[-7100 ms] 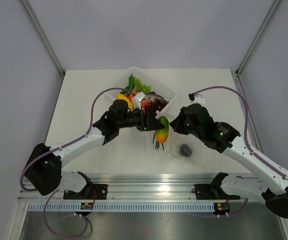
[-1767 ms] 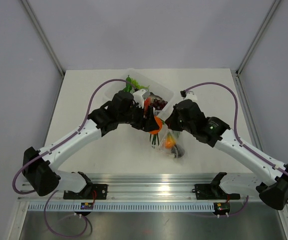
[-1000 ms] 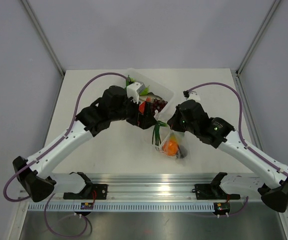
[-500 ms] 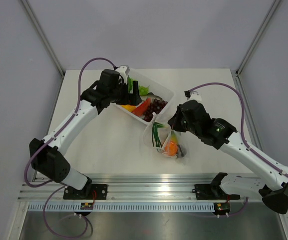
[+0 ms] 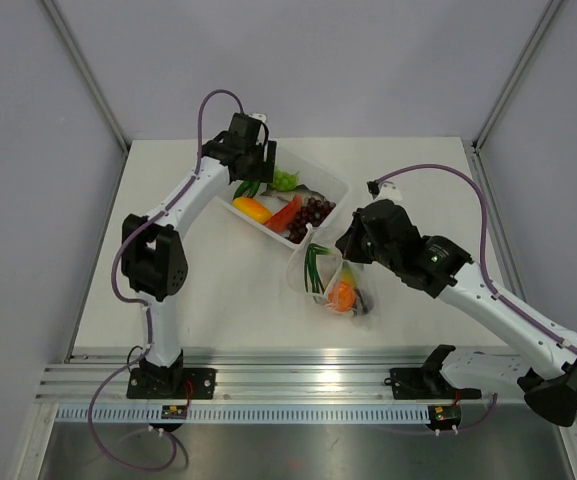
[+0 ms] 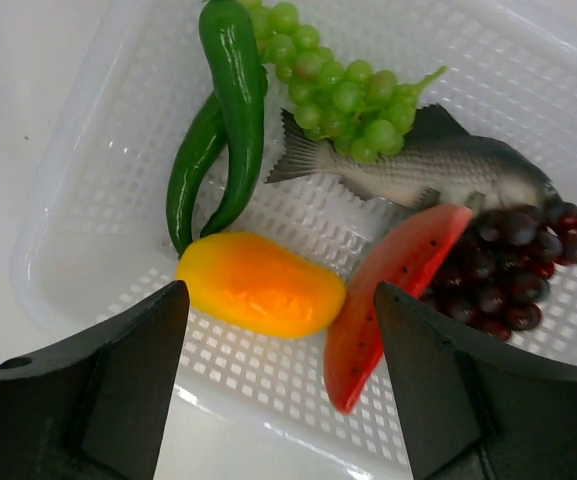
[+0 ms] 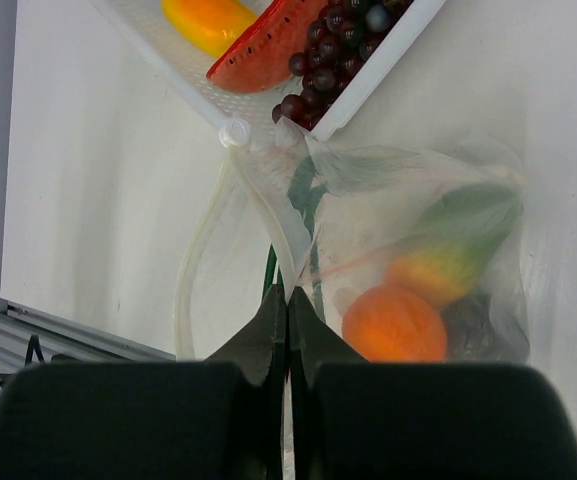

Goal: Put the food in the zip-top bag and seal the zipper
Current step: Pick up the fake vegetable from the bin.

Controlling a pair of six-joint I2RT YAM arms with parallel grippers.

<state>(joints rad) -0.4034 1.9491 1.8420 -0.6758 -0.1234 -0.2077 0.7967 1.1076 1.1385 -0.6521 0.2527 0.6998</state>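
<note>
The zip-top bag (image 5: 330, 282) lies on the table (image 5: 188, 290) near the centre of the top view. Its mouth is turned toward the lower corner of the white tray (image 6: 78, 190), just beside it.

The right gripper (image 7: 288, 305) is pressed together on a fold of the bag's clear film near the mouth. I judge that this hold is meant to lift one lip and hold the opening spread for loading. The zipper (image 7: 196, 262), seen as a pale strip, loops wide open and is not sealed.

Inside the bag:
- an orange (image 7: 393, 325)
- a yellow-green piece (image 7: 458, 250)
- green onion stalks (image 7: 306, 215)
- a dark round fruit (image 7: 480, 318), blurred through the plastic

The left gripper (image 6: 278, 300) hangs over the tray in the upper middle of the top view, its jaws spread with nothing between them. Its wrist view centres on a yellow-orange fruit (image 6: 260, 285) directly below, but I judge a green pepper to be the intended next pick.

Also in the tray:
- two green peppers (image 6: 223, 120)
- green grapes (image 6: 338, 90)
- a grey fish (image 6: 428, 170)
- a red watermelon slice (image 6: 398, 290)
- dark grapes (image 6: 508, 270)

Assessment: the task is partly done. Several pieces lie outside the bag, and sealing has not begun.

Risks, as judged:
- The pinch is on thin, slick film and may slip when a piece drops in.
- The bag looks small for the longer items.
- The watermelon slice rests against the yellow-orange fruit and may shift when that fruit is picked.
</note>
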